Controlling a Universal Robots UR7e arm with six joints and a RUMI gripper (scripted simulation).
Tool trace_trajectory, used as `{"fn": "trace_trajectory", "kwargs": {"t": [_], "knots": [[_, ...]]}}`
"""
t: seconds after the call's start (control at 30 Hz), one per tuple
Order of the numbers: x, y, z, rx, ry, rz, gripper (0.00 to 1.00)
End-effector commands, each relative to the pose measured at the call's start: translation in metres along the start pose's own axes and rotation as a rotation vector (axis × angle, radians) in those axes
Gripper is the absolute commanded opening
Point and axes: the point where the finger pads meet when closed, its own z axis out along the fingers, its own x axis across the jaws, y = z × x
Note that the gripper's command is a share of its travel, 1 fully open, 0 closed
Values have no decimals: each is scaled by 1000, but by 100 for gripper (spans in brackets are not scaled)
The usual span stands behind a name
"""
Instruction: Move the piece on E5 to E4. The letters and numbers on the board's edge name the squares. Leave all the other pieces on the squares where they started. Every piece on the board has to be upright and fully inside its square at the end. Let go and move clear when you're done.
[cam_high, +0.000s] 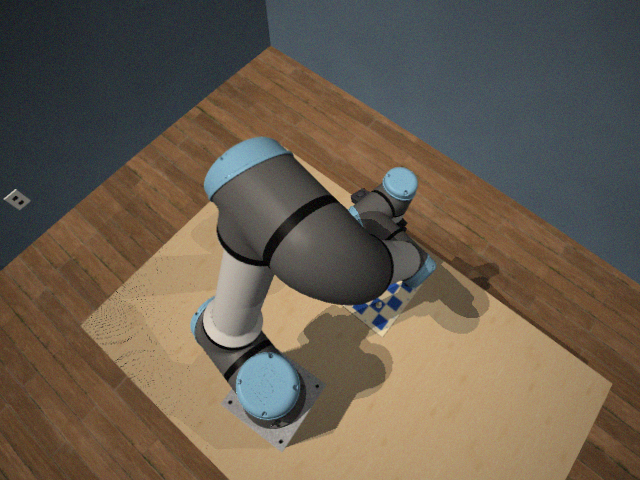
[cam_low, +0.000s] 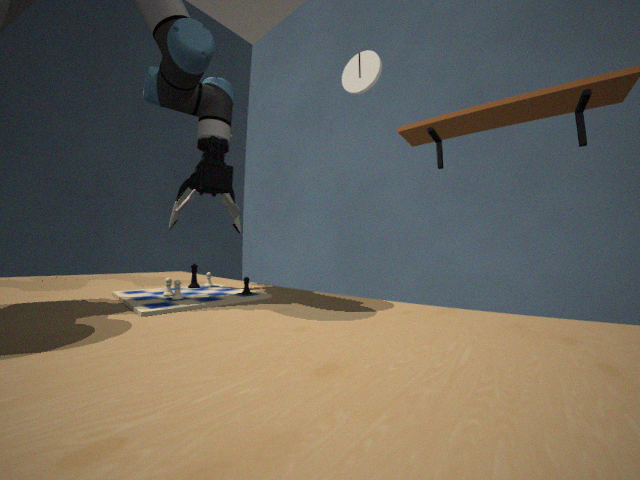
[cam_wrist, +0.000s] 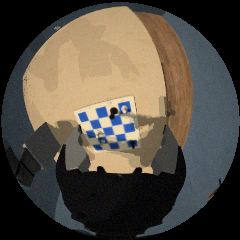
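Note:
A small blue-and-white chessboard (cam_low: 155, 305) (cam_wrist: 85, 117) (cam_high: 385, 321) lies on the tan table. In the exterior view, a tall black piece (cam_low: 193, 276) (cam_wrist: 114, 110), a white pawn (cam_low: 208, 279) (cam_wrist: 124, 107) beside it, two more white pawns (cam_low: 168, 285) (cam_low: 177, 289) and a black pawn (cam_low: 246, 285) (cam_wrist: 132, 144) all stand upright on it. The edge letters are too small to read, so I cannot tell which piece is on E5. My gripper (cam_low: 205, 226) (cam_wrist: 122, 125) is open and empty, pointing down, high above the board. In the top view the arm hides it.
The robot's base (cam_high: 268, 387) stands on the table near the board, and the big arm (cam_high: 299, 237) covers most of the board from above. A wooden shelf (cam_low: 516, 105) and a round clock (cam_low: 361, 71) hang on the wall behind.

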Motion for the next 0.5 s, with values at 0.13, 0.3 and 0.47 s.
{"fn": "trace_trajectory", "kwargs": {"t": [0.13, 0.3, 0.47], "knots": [[1, 2, 6, -14, 4, 384, 100], [2, 4, 9, -14, 6, 572, 100], [2, 7, 12, -13, 7, 741, 100]]}}
